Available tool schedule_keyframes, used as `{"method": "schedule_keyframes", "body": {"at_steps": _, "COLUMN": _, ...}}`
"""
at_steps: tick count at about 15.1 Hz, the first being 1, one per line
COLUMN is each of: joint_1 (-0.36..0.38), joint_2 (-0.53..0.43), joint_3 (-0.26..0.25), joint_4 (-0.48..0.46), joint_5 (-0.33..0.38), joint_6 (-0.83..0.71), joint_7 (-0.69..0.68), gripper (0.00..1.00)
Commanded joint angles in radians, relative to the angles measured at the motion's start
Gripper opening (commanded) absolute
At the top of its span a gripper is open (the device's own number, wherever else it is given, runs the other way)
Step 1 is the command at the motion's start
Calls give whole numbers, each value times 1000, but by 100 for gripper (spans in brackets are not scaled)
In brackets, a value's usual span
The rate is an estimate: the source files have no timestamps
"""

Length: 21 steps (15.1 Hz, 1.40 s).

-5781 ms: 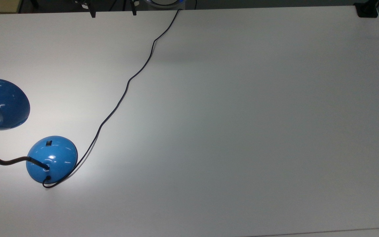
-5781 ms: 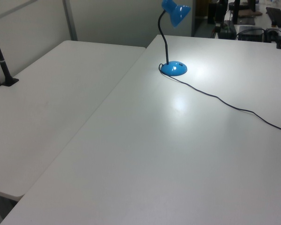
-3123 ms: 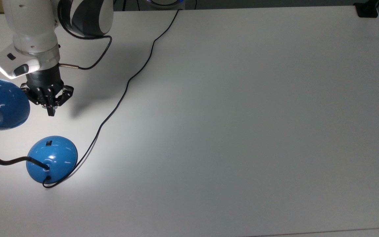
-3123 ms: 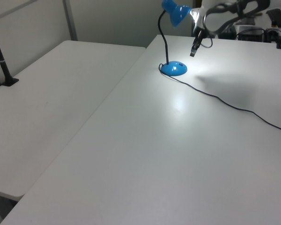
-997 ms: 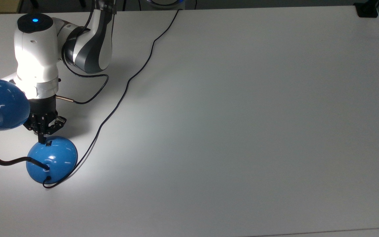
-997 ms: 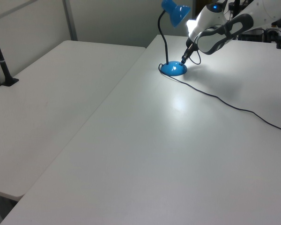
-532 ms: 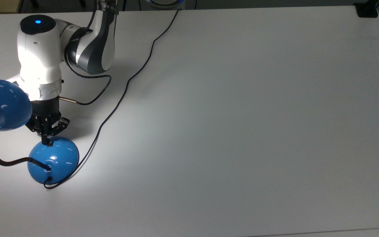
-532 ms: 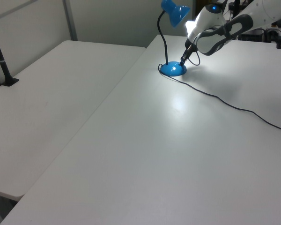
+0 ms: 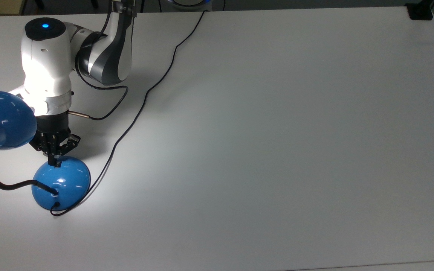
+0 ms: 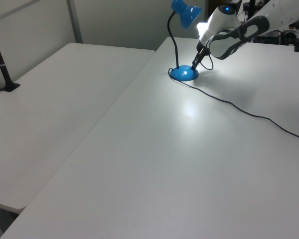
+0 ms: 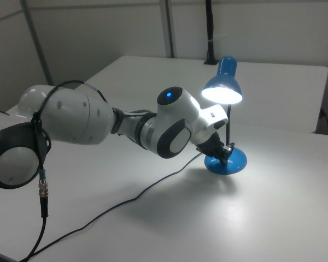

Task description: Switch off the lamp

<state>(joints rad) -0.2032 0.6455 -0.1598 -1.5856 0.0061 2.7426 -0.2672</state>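
In the top view, the lamp (image 9: 61,183) stands at the left side of the white desk (image 9: 277,150). Its bell-shaped blue shade hangs at the top view's far left edge, and the black gooseneck curves from it down and rightward into the domed blue base. The pincer (image 9: 56,162) comes down from above the base in the top view, its two fingers pressed together into one narrow tip. That tip rests on the upper part of the dome, right at the small black switch, so the base lies directly under and just beyond the fingertips while the shade sits close beside the pincer's wrist on the top view's left. The thin black cord (image 9: 145,94) leaves the lower side of the base, loops rightward and runs diagonally up to the far edge of the desk. The white and grey arm (image 9: 47,64) reaches in from the top edge, with a blue light on its upper joint.

In the left view, the lamp (image 10: 185,73) is at the far end of the desk, and the pincer (image 10: 194,65) touches the right side of its base.

In the right view, the shade glows brightly and throws light onto the desk around the lamp (image 11: 226,160); the pincer (image 11: 224,152) meets the top of the base from the right view's left.
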Motion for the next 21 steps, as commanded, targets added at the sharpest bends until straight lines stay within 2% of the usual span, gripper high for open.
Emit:
{"method": "schedule_keyframes", "body": {"at_steps": 1, "joint_1": 8, "joint_2": -7, "joint_3": 5, "joint_4": -39, "joint_5": -12, "joint_6": 25, "joint_7": 11, "gripper": 0}}
{"method": "schedule_keyframes", "body": {"at_steps": 6, "joint_1": 5, "joint_2": -79, "joint_3": 5, "joint_4": -86, "joint_5": -11, "joint_6": 3, "joint_7": 8, "gripper": 0}}
{"method": "schedule_keyframes", "body": {"at_steps": 15, "joint_1": 8, "joint_2": -27, "joint_3": 17, "joint_4": -73, "joint_5": -12, "joint_6": 14, "joint_7": 9, "gripper": 0}}
{"method": "schedule_keyframes", "body": {"at_steps": 17, "joint_1": 4, "joint_2": -88, "joint_3": 17, "joint_4": -111, "joint_5": -12, "joint_6": -9, "joint_7": 3, "gripper": 0}}
{"method": "schedule_keyframes", "body": {"at_steps": 19, "joint_1": 5, "joint_2": -167, "joint_3": 17, "joint_4": -163, "joint_5": -15, "joint_6": -105, "joint_7": 0, "gripper": 0}}
{"method": "schedule_keyframes", "body": {"at_steps": 20, "joint_1": 11, "joint_2": -223, "joint_3": 17, "joint_4": -162, "joint_5": -15, "joint_6": -279, "joint_7": 3, "gripper": 14}}
{"method": "schedule_keyframes", "body": {"at_steps": 21, "joint_1": 18, "joint_2": -278, "joint_3": 17, "joint_4": -149, "joint_5": -17, "joint_6": -472, "joint_7": -3, "gripper": 67}}
